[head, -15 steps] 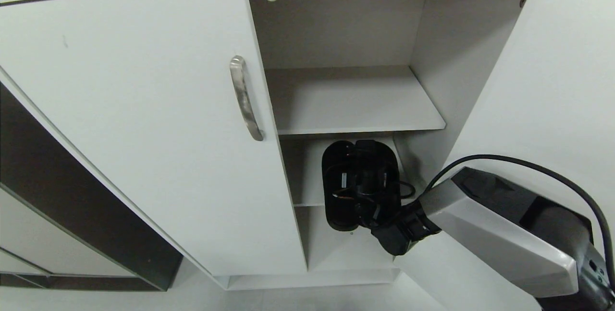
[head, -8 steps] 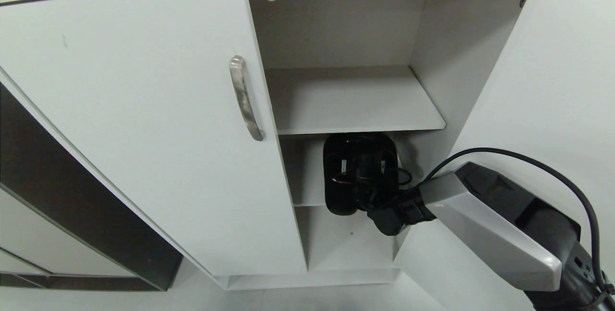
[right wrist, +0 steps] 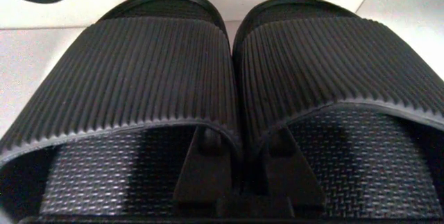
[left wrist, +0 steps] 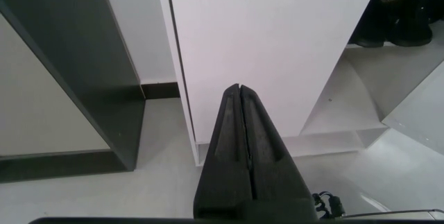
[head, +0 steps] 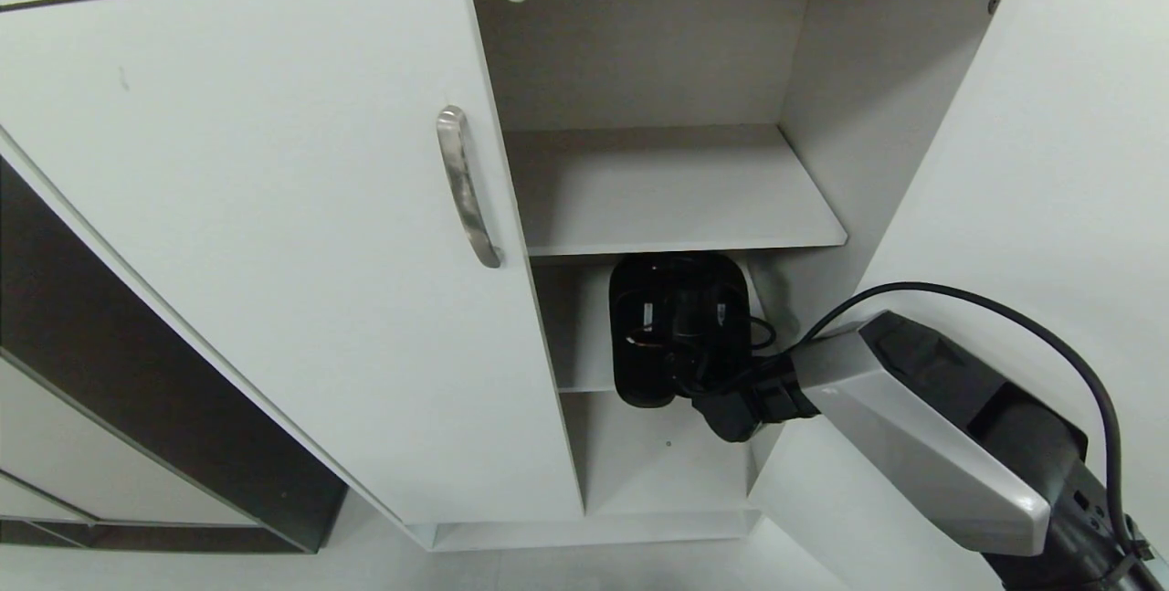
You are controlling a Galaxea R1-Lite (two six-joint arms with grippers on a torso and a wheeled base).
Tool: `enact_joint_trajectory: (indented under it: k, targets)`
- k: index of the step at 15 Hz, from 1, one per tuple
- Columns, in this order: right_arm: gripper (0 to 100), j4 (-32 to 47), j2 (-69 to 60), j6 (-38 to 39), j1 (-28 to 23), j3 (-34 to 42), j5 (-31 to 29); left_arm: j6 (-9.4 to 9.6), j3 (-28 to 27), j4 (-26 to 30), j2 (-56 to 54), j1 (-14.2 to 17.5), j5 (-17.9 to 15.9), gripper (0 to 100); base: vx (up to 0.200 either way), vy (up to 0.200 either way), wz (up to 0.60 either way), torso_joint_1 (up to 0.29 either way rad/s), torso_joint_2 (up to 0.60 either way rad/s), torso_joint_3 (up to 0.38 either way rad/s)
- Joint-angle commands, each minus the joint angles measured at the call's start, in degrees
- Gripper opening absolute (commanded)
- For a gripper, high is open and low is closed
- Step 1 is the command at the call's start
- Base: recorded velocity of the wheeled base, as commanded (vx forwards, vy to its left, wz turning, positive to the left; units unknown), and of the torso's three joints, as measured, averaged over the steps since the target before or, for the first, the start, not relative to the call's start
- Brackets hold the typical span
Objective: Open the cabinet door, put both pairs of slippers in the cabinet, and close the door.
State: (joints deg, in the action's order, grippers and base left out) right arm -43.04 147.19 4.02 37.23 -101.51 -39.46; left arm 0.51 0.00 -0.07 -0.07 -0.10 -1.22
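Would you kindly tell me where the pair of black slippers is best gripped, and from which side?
Pinch the two adjoining inner walls together, coming from the open heel end. The pair of black slippers lies side by side, touching, so one pinch takes both, and the arched straps leave room for a finger in each. The right gripper holds them just so.

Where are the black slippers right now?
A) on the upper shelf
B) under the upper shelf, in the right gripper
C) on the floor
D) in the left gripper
B: the black slippers sit just below the upper shelf, pinched together by the right gripper.
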Motion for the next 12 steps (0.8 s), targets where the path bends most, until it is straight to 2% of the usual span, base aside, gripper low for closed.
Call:
enact_joint_trajectory:
  k: [1,8,9,12]
  targets:
    - [0,0.42,0.91,0.02,0.04,-0.79,0.0,0.02,0.0,-0.01,0.07,0.01,-0.01,0,0.0,0.0,0.0,0.0,0.0,0.0]
    - [0,0.42,1.61,0.02,0.12,-0.88,0.0,-0.07,0.0,-0.01,0.07,0.01,-0.01,0,0.0,0.0,0.0,0.0,0.0,0.0]
    - [100,0.42,1.61,0.02,0.21,-0.88,0.0,-0.07,0.0,-0.01,0.07,0.01,-0.01,0,0.0,0.0,0.0,0.0,0.0,0.0]
    - [100,0.42,1.26,0.02,0.48,-0.53,-0.09,0.02,0.0,-0.01,0.07,0.01,-0.01,0,0.0,0.0,0.0,0.0,0.0,0.0]
